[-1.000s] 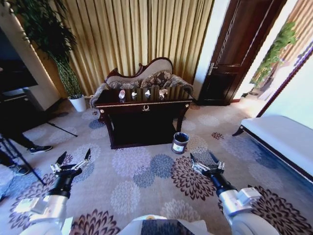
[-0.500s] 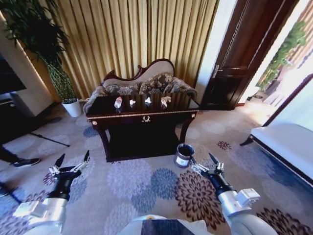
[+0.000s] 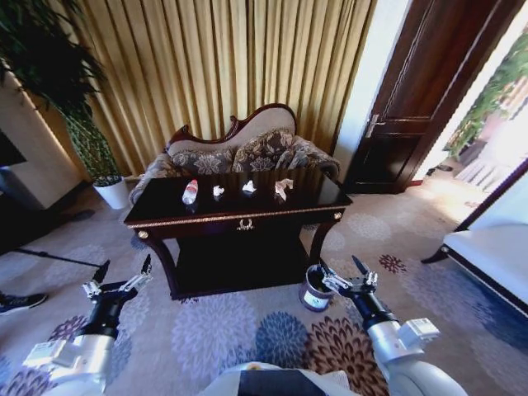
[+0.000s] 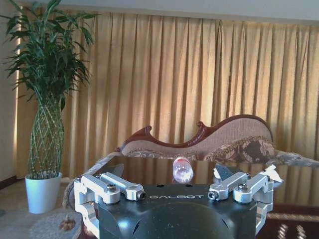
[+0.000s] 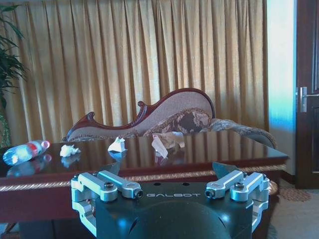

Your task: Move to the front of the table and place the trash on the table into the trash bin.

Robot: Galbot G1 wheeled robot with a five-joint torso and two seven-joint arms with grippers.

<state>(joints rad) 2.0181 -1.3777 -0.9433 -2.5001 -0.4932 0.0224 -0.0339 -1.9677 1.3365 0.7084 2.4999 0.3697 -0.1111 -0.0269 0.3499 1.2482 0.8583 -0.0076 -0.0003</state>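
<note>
Warm backlit curtains (image 3: 214, 66), bowed wide-angle edges.

On the tabletop (image 3: 313, 198) lie, left to right, a bottle (image 3: 190, 191), two paper wads (image 3: 218, 190) and a wrapper (image 3: 282, 188) — sofa (image 3: 239, 150) behind, trash bin (image 3: 315, 288) on the floor near the table's right front leg.

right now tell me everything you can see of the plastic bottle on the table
The plastic bottle is clear, with a red cap and a red-and-white label. It lies on its side on the glossy dark table, leftmost in the row of litter, beside a crumpled white paper wad but apart from it. Only the tabletop touches it.
</note>
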